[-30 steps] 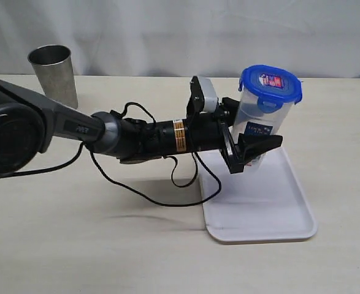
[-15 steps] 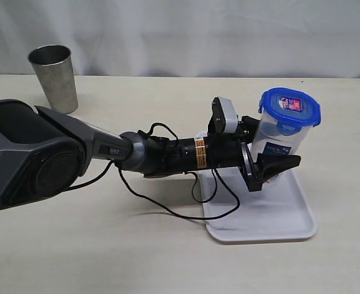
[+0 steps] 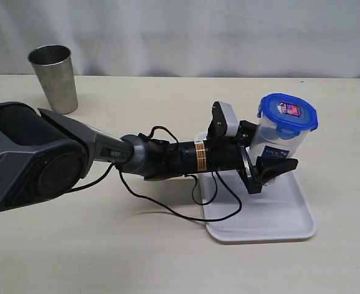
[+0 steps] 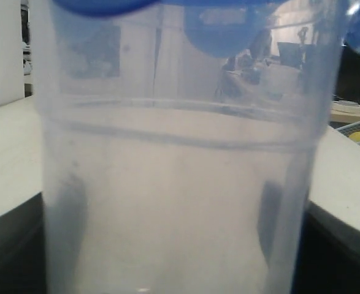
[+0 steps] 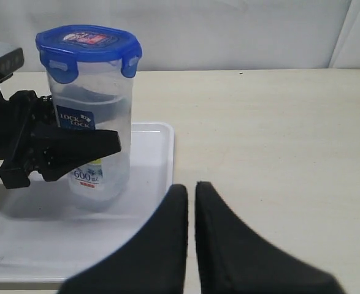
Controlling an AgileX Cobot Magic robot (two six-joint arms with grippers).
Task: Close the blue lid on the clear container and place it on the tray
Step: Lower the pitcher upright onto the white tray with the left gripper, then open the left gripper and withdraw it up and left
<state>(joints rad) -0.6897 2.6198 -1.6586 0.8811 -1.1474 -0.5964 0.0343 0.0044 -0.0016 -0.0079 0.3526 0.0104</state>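
A pale beige table (image 3: 106,257) is carrying two things directly on its surface. A tapered steel cup (image 3: 54,76) is standing upright at the far left, close to the table's back edge. A flat white tray (image 3: 271,223) is lying well apart from it on the right side, showing its low rim and rounded corners.

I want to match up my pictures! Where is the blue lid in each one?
Exterior view: the blue lid sits right of centre, capping the clear container.
Left wrist view: just a blue sliver over the container's wall, very close.
Right wrist view: the whole lid, capping the container.
Shared landmark: the clear container.
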